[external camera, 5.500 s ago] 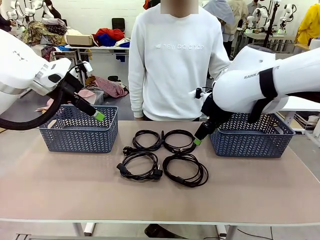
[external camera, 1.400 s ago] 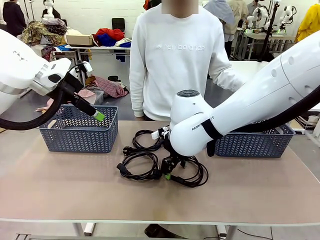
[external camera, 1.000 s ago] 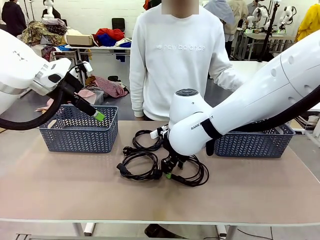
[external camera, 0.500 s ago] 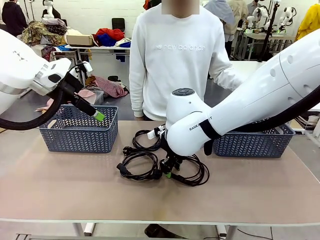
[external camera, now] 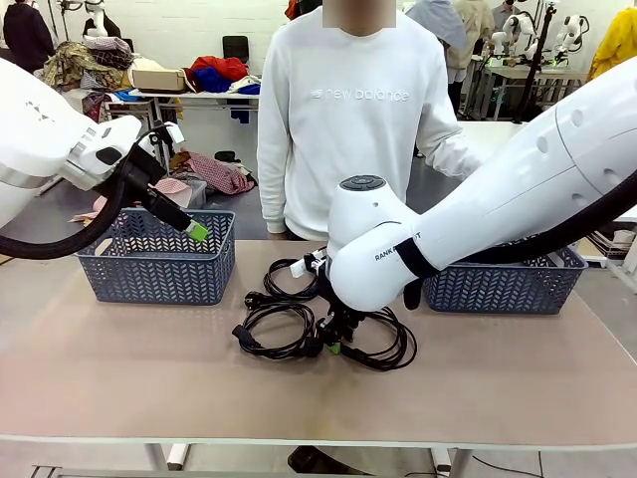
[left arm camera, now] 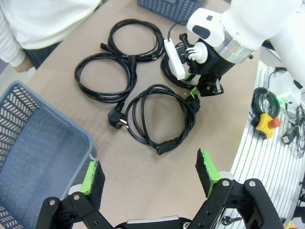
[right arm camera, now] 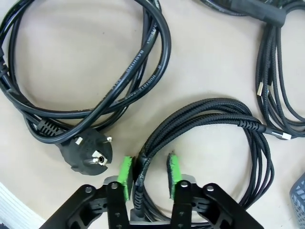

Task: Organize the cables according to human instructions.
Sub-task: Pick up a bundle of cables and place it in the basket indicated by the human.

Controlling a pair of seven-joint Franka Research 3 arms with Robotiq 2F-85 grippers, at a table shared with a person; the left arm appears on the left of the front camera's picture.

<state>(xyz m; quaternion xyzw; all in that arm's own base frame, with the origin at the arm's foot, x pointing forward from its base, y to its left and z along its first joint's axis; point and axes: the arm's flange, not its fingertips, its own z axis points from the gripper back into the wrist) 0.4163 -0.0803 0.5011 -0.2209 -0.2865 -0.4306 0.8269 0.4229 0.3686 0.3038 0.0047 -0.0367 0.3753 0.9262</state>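
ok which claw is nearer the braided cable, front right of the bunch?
Right. The right claw straddles the braided cable, a finger either side; the left claw hangs open by the left basket, well away.

Right arm (external camera: 498,199): white rounded shell, black band (external camera: 410,284), dark lettering (external camera: 386,253). Left arm (external camera: 40,129): white, thick black hose (external camera: 70,239). Left gripper (left arm camera: 148,176), right gripper (right arm camera: 148,175): black jaws, green pads (left arm camera: 93,177), silver screws (left arm camera: 49,202).

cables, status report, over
Left gripper open by left basket. Right gripper open, straddling braided cable, not clamped. Neighbouring cable's plug close beside one finger.
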